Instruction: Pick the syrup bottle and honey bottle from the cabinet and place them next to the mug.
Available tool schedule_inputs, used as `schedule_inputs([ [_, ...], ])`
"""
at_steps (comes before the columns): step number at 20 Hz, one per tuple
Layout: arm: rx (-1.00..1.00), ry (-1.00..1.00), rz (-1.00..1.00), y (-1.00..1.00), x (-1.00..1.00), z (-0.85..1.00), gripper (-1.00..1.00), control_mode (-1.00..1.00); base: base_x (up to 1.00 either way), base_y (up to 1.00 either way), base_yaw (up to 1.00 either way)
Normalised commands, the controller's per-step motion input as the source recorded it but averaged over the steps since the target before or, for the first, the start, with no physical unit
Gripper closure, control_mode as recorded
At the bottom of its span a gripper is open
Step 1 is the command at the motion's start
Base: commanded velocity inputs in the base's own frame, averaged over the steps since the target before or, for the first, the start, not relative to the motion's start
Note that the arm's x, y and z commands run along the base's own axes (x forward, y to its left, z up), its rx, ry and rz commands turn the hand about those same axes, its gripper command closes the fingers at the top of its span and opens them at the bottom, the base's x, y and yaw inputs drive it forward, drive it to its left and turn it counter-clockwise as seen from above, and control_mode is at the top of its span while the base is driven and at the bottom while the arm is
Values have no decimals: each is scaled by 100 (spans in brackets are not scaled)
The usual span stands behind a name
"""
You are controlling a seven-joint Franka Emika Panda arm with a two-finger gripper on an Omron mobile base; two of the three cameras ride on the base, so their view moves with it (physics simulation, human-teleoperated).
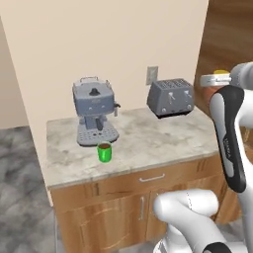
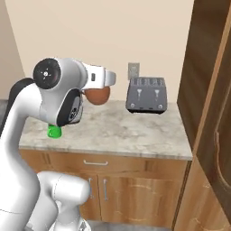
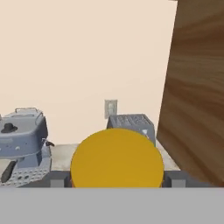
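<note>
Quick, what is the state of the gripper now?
Gripper: closed on the honey bottle, held above the counter.

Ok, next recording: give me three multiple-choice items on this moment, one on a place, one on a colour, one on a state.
1. Where does the mug stand?
A. in front of the coffee machine
B. on top of the toaster
C. on the floor

2. What colour is the lid of the honey bottle?
A. white
B. yellow-orange
C. blue

3. What is the gripper doing?
A. hanging open with nothing in it
B. pressing on the toaster
C. holding the honey bottle

Answers: 1 A, the left base view shows the green mug on the counter just before the machine's drip tray. 2 B, the hand view shows the round yellow-orange lid. 3 C, the jar sits between the fingers, up above the counter.
</note>
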Motion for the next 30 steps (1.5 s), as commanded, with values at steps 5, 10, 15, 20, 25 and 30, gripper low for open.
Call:
schedule_inputs([
  [5,0,0,0,0,0,0,100,100,26,71,-2],
  [10,0,0,0,0,0,0,100,100,0,47,0],
  [15,0,0,0,0,0,0,100,100,24,33,0],
  [20,0,0,0,0,0,0,100,100,61,18,0],
  [25,0,0,0,0,0,0,100,100,39,12,0],
  [30,0,0,0,0,0,0,100,100,4,1,0],
])
